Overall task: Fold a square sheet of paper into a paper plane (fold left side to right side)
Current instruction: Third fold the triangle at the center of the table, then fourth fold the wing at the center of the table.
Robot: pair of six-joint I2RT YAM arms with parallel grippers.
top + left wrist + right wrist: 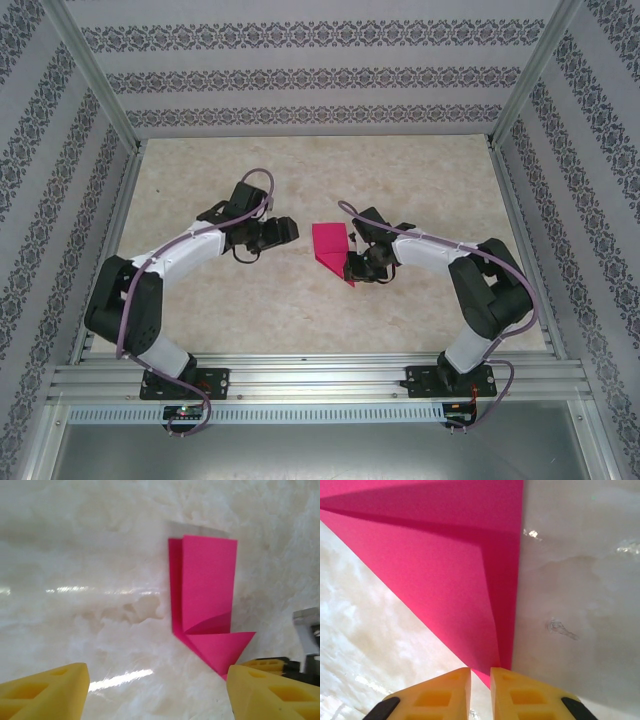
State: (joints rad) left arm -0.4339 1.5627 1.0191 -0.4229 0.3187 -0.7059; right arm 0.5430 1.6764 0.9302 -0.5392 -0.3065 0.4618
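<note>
The magenta-pink sheet of paper (330, 248) lies partly folded at mid-table, a narrow rectangle ending in a point toward the near side. In the left wrist view the paper (207, 590) shows a long folded flap above a triangular tip. My right gripper (357, 270) sits at that near point. In its wrist view the yellow fingers (520, 695) stand almost together with the paper (445, 570) tip loose between them at the right gripper (480, 672). My left gripper (283, 232) hovers just left of the paper, and the left gripper (157, 680) is open with bare table between its fingers.
The beige marbled tabletop (300, 180) is ringed by an aluminium frame and patterned walls. The two arms curve in from the near edge toward the centre. The right gripper's body (310, 635) shows at the right edge of the left wrist view.
</note>
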